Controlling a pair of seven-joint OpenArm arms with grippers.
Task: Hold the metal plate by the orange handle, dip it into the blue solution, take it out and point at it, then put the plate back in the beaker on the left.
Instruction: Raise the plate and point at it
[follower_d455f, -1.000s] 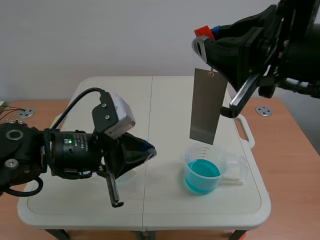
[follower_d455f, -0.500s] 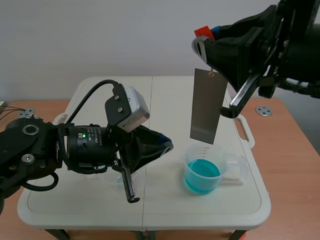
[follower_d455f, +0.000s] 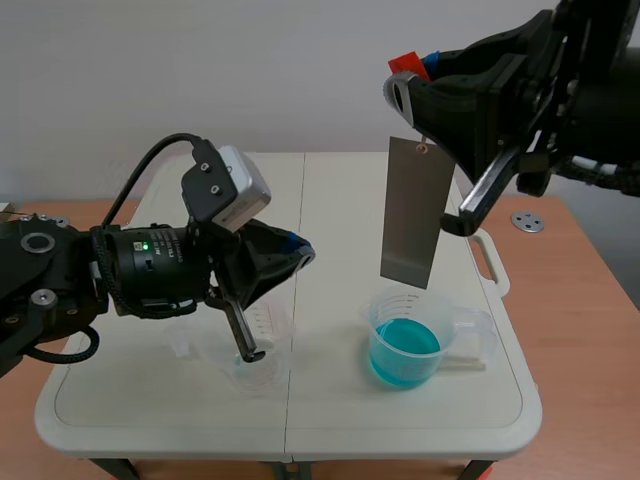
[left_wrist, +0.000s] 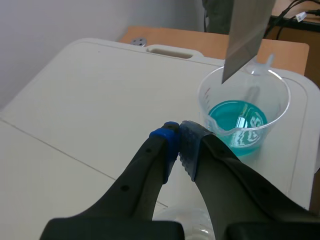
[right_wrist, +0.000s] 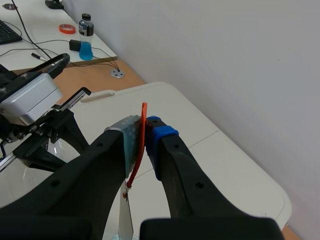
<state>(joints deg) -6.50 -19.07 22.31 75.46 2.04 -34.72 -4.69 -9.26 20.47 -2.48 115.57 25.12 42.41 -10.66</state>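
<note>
My right gripper (follower_d455f: 408, 68) is raised at the back right, shut on the thin orange handle (right_wrist: 142, 145). The grey metal plate (follower_d455f: 414, 212) hangs straight down from it, its lower edge just above the beaker of blue solution (follower_d455f: 405, 344). My left gripper (follower_d455f: 303, 249) is shut on nothing, its tips meeting (left_wrist: 178, 136) and aimed toward the plate's lower half, a short gap away. In the left wrist view the plate (left_wrist: 247, 35) and the blue beaker (left_wrist: 243, 125) lie ahead of the fingers. An empty clear beaker (follower_d455f: 256, 350) stands under the left arm.
The white folding table (follower_d455f: 330, 200) has a carry handle (follower_d455f: 490, 266) at its right edge. Metal discs (follower_d455f: 527, 222) sit on the wooden desk beside it. Far off in the right wrist view stand a bottle (right_wrist: 86, 37) and a tape roll (right_wrist: 66, 28).
My left gripper swung right toward the blue beaker, then drew back left and upward, uncovering the empty beaker. The right arm and hanging plate have stayed still.
</note>
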